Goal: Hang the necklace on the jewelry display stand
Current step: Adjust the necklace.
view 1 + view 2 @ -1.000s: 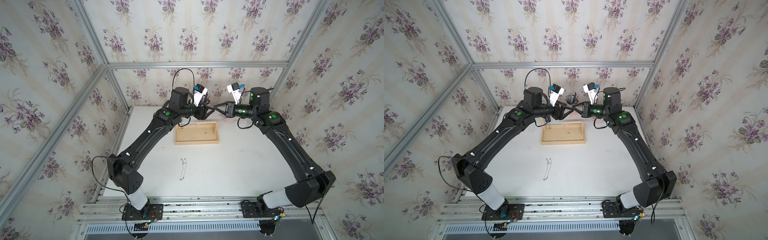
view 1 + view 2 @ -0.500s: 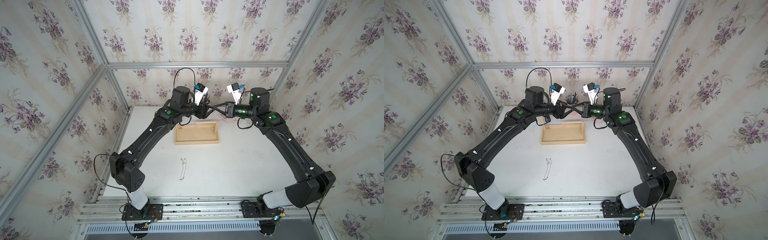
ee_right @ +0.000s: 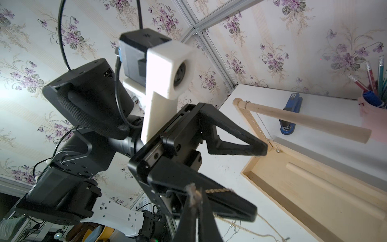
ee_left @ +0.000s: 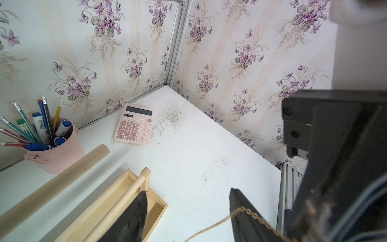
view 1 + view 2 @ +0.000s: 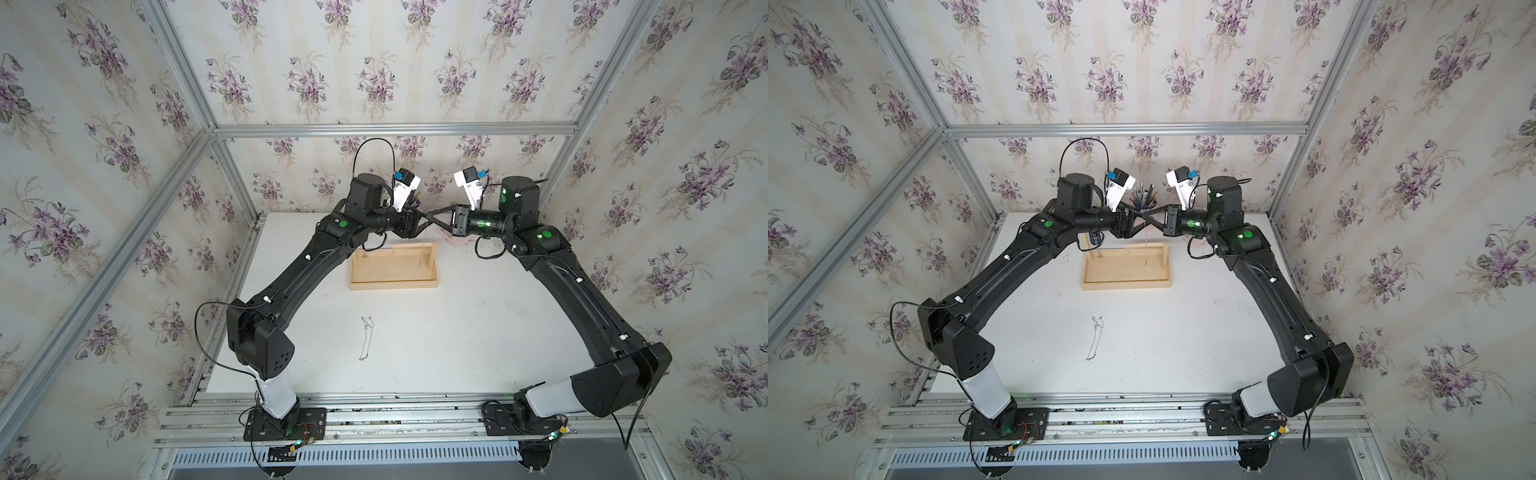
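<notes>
Floral wallpaper boxed in the table, twelve o'clock being the back wall. Toward twelve stood the jewelry display stand, a silver chain already on its upper dowel, its tray otherwise bare as far as we saw. Above it the right gripper pinched the gold necklace, which draped over one finger of the left gripper, jaws apart. The hanging itself was not yet done. A loose chain lay toward seven. Behind the stand, the pink cup held pens and markers.

On my pink calculator I can read the key digits 7 8 9, 4 5 6, 1 2 3, 0 and 00. The label on the blue stapler is too small to read.
</notes>
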Controlling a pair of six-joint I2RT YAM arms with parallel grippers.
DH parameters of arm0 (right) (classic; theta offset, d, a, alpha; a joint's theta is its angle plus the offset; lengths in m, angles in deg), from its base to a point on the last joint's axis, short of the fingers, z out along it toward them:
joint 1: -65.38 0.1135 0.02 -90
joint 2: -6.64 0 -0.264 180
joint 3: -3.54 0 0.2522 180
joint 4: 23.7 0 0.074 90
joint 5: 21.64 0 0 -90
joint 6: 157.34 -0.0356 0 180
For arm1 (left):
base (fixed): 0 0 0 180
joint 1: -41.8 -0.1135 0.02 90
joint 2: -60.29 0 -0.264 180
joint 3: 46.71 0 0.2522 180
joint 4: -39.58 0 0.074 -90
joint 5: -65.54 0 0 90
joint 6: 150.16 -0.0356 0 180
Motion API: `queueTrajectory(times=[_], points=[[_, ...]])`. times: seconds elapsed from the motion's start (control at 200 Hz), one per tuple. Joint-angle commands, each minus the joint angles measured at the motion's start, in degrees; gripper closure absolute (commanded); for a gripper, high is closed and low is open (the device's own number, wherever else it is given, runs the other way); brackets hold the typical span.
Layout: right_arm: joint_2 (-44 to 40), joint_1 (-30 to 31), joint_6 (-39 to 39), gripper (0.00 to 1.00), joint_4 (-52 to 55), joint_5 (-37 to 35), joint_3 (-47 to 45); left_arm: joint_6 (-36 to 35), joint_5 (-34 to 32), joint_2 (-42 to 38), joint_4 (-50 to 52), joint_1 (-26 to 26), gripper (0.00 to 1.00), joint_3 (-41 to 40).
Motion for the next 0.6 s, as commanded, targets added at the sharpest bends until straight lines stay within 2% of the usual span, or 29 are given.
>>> queueTrajectory(times=[0.0, 0.41, 0.6], points=[[-0.35, 0.03, -0.84, 0.94, -2.29, 0.77, -0.2, -0.02, 1.06, 0.3, -1.91, 0.31, 0.42, 0.87], [-0.59, 0.03, -1.13, 0.94, -2.79, 1.36, -0.7, -0.76, 0.45, 0.92, -0.76, 0.62, 0.7, 2.28], [-0.59, 0.03, -0.97, 0.94, -2.56, 1.34, -0.79, -0.76, 0.26, 1.02, -0.85, 0.7, 0.77, 2.46]])
